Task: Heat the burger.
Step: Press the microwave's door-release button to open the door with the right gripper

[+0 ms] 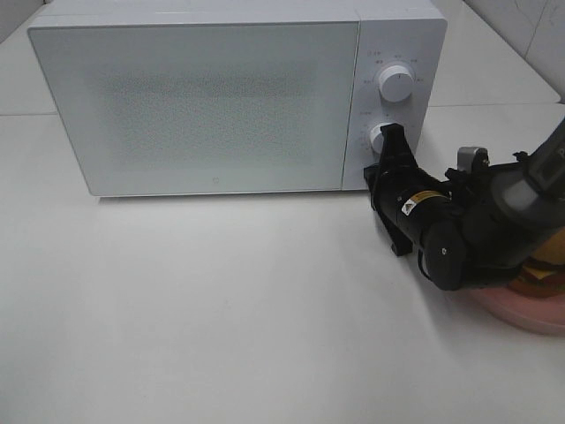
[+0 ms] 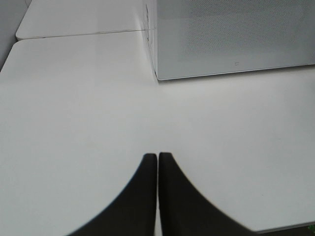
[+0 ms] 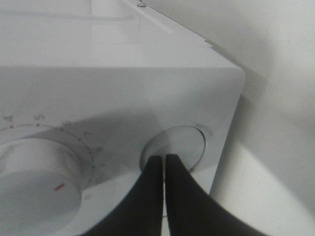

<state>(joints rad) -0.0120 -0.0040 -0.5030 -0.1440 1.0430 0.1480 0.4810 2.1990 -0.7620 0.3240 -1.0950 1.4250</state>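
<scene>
Right jaws pressed together, empty, tips at a round control (image 3: 184, 140) near the microwave (image 1: 194, 106)'s right edge. Left jaws likewise closed, empty, over open desk (image 1: 221, 309). Burger (image 1: 546, 276) lower right.

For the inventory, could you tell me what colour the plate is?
The plate is pink; exterior high view.

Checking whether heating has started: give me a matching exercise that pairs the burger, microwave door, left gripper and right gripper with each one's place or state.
Things:
1. burger
2. microwave door
3. left gripper
4. right gripper

Place or state:
A. shut, tips at the round button
B. closed
C. on the pink plate
D. shut, over the table

Pairs: 1-C, 2-B, 3-D, 4-A.
</scene>
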